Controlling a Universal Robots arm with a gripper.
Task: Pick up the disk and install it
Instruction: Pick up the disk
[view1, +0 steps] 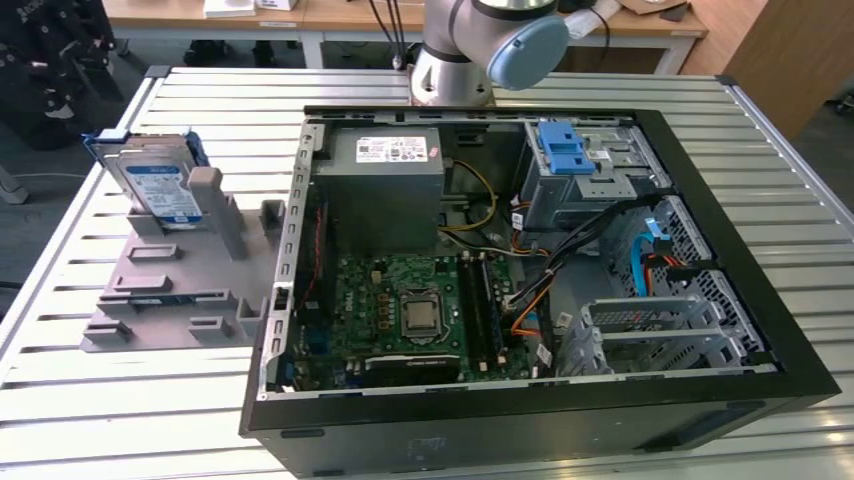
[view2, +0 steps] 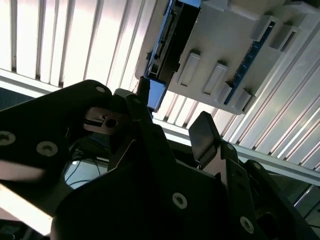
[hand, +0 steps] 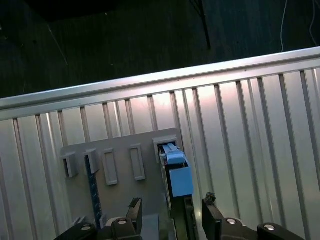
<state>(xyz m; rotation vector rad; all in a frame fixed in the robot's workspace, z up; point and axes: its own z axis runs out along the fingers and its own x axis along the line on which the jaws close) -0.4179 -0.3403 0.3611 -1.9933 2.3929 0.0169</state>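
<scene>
The disk (view1: 158, 188) stands on edge in a slot at one end of the grey holder (view1: 167, 290), which lies on the slatted surface (view1: 120, 420). An open computer case (view1: 534, 425) sits just beside the holder, on the exterior view's right. In the first wrist view the jaws hang spread and empty above the holder, flanking the disk's blue end, seemingly without touching it.

Ribbed silver metal table (hand: 250, 125) lay under jaws, slats catching bright glare. Past table edge, beyond jaws' tips in first wrist view: dark floor (hand: 115, 40), thin cables (hand: 200, 22) trailing across it. Exterior view: light wooden desk (view1: 334, 14) on white legs behind table, wooden panel (view1: 787, 50) at exterior view's right, grey floor (view1: 34, 240) at exterior view's left.
</scene>
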